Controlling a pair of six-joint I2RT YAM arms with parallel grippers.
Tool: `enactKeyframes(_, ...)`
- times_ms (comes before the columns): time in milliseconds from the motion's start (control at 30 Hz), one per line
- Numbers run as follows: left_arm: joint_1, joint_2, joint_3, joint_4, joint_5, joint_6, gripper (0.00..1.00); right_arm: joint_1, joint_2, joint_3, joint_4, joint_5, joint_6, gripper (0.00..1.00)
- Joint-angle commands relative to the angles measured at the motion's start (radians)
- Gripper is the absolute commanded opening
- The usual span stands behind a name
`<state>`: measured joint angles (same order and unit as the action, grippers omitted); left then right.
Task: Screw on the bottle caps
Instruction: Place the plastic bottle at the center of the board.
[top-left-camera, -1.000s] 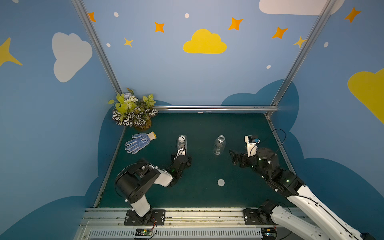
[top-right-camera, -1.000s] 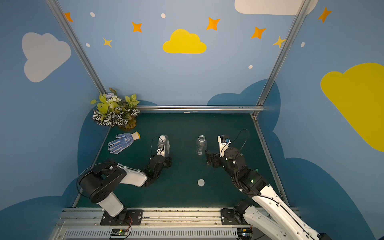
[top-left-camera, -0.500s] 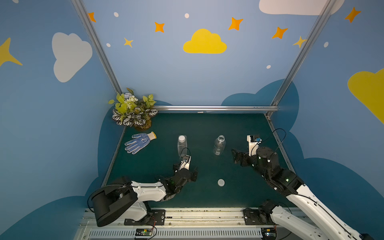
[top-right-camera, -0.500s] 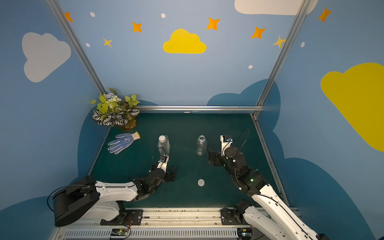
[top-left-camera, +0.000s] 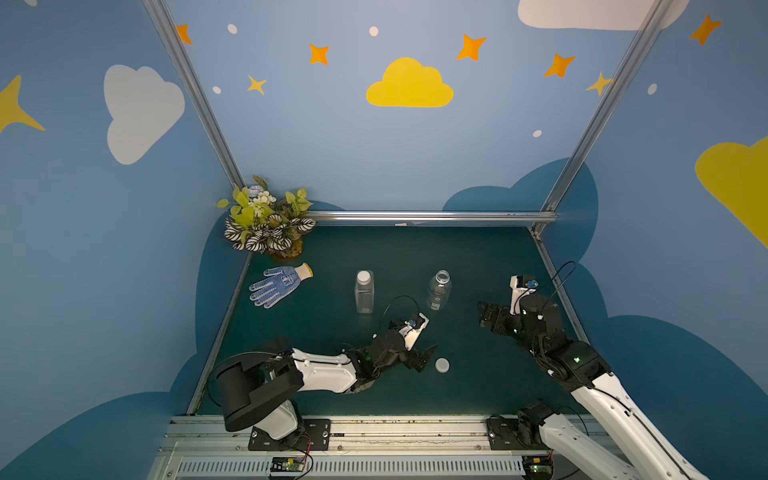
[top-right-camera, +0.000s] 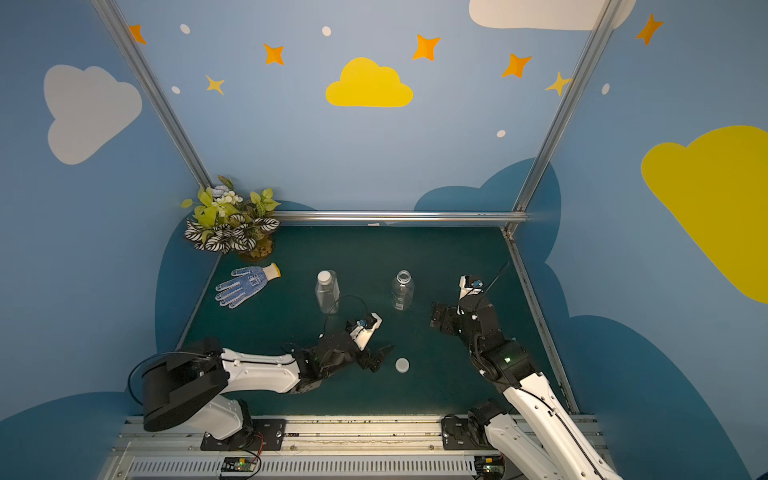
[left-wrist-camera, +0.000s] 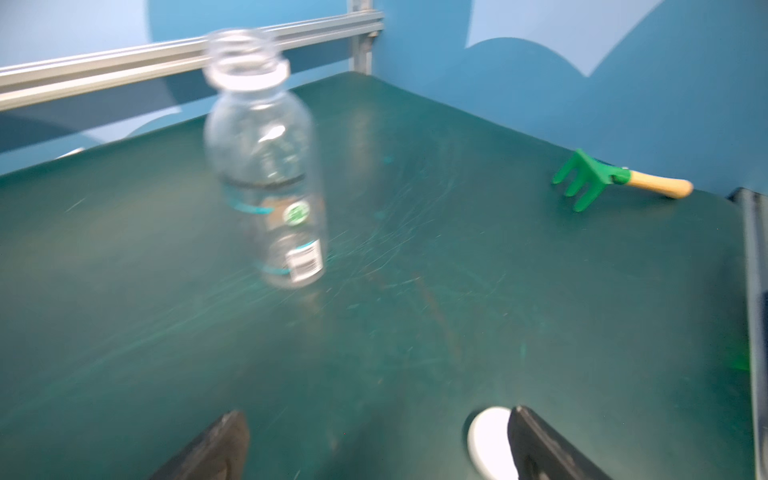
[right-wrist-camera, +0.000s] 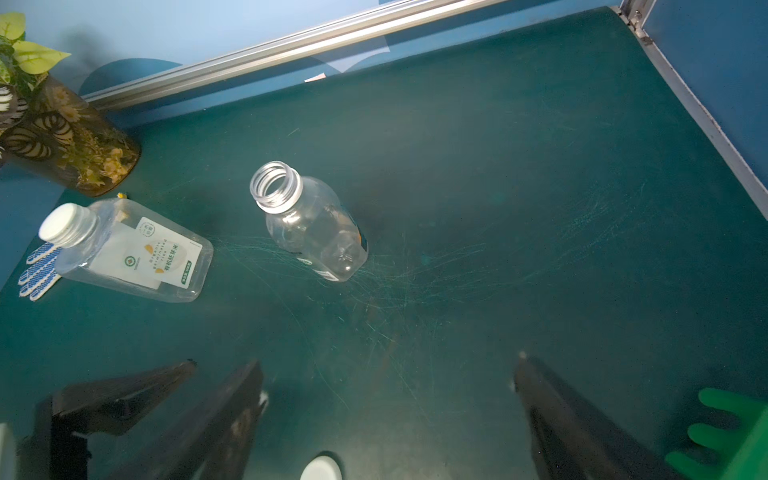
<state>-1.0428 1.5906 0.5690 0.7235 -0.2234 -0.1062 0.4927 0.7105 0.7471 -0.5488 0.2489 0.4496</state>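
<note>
The loose cap (top-left-camera: 442, 365) lies flat on the worktop (top-left-camera: 478, 257), toward the near edge and well apart from both bottles. The round bottle (top-left-camera: 438, 289) stands upright farther back, its threaded neck bare. To its left the flat-sided bottle (top-left-camera: 364, 293) stands upright with the fitted cap (top-left-camera: 363, 275) on its neck.

A second ago the left pincer (top-left-camera: 424, 358) was up at that bottle's neck. It has since let go, drawn back to the near side and swung right. It now sits low with its jaws wide apart and empty, the tips just left of the loose cap. In the left wrist view, which is blurred, the cap peeps out from behind one finger (left-wrist-camera: 536, 444). The right pincer (top-left-camera: 484, 316) has barely shifted; it is also spread wide and empty, to the right of the round bottle and not touching it.

So one bottle looks finished, though how tightly it is screwed cannot be seen, and about half the job is left. The next step is probably to bring the left pincer up to the round bottle's neck. The loose cap is short and lies flat, so the fingers must come in low and square. The right pincer seems placed to steady the round bottle.
</note>
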Motion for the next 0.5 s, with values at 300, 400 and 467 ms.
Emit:
enactKeyframes(300, 0.187, 0.246, 0.227, 0.163, 0.254, 0.084, 1.00, -0.037, -0.066, -0.053, -0.086, -0.058, 0.041, 0.98)
enactKeyframes(400, 0.230, 0.293, 0.264, 0.182, 0.292, 0.074, 1.00, -0.037, -0.065, -0.060, -0.086, -0.065, 0.044, 0.98)
enactKeyframes(467, 0.248, 0.322, 0.292, 0.188, 0.310, 0.072, 1.00, -0.037, -0.065, -0.061, -0.083, -0.069, 0.041, 0.98)
